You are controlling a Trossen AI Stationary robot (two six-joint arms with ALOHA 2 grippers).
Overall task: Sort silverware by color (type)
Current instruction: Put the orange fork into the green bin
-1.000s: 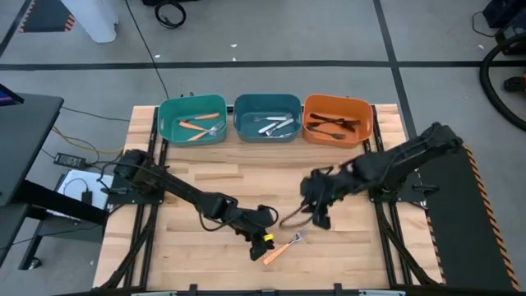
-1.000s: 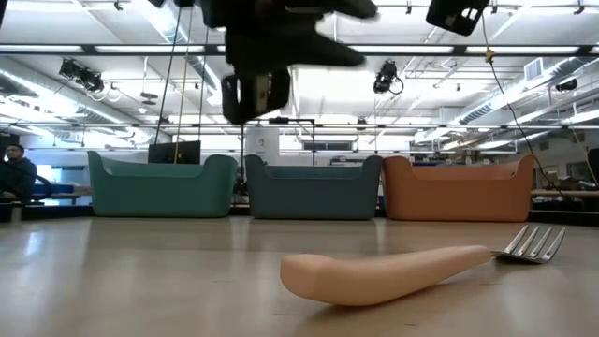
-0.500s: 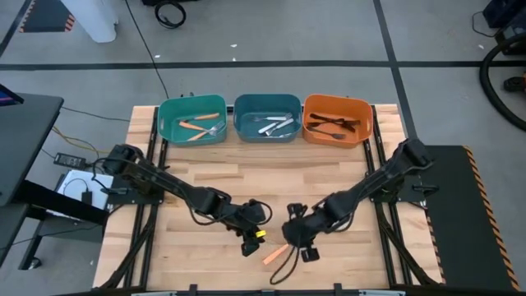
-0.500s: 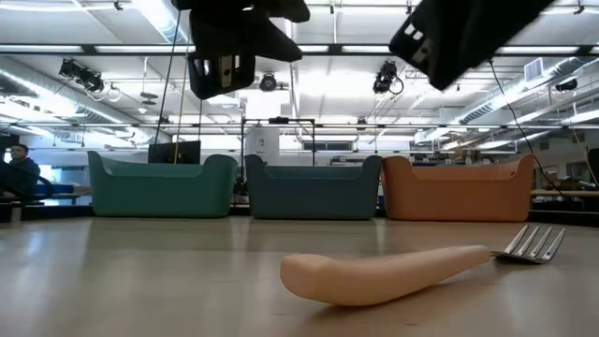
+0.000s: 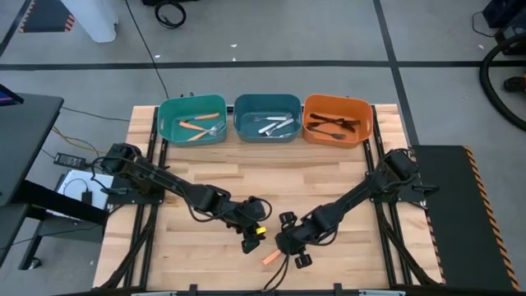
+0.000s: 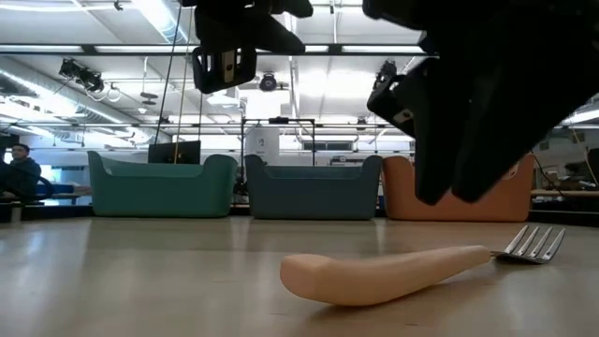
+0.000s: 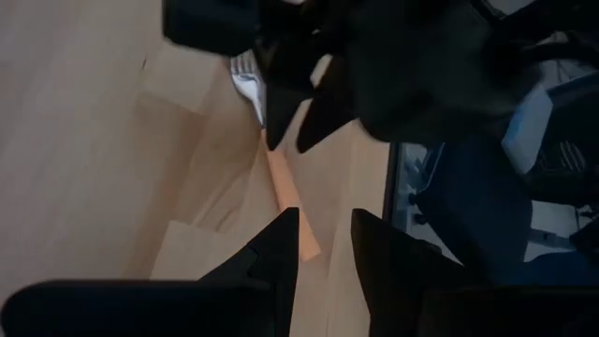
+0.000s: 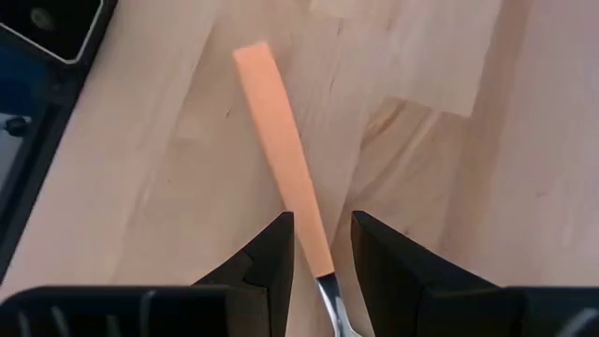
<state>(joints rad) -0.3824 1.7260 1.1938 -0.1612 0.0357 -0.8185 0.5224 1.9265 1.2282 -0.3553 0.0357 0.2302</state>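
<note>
High view: 1 orange-handled fork [image 5: 270, 257] left on the table [image 5: 197, 177], under the right gripper [image 5: 289, 244]; left gripper [image 5: 251, 236] just beside, empty.

Low view: fork flat, not lifted.

Right wrist view: fingers [image 8: 278, 245] parted, straddling the handle near its neck, long axis running straight ahead.

The bench [image 5: 205, 177] lay bare between the three bins [image 5: 267, 117] at its far edge and the two arms near its front. There the left pincer [image 5: 249, 240] and right pincer [image 5: 289, 247] crowded the orange-handled fork [image 5: 269, 258], leaving little passage between them.
</note>
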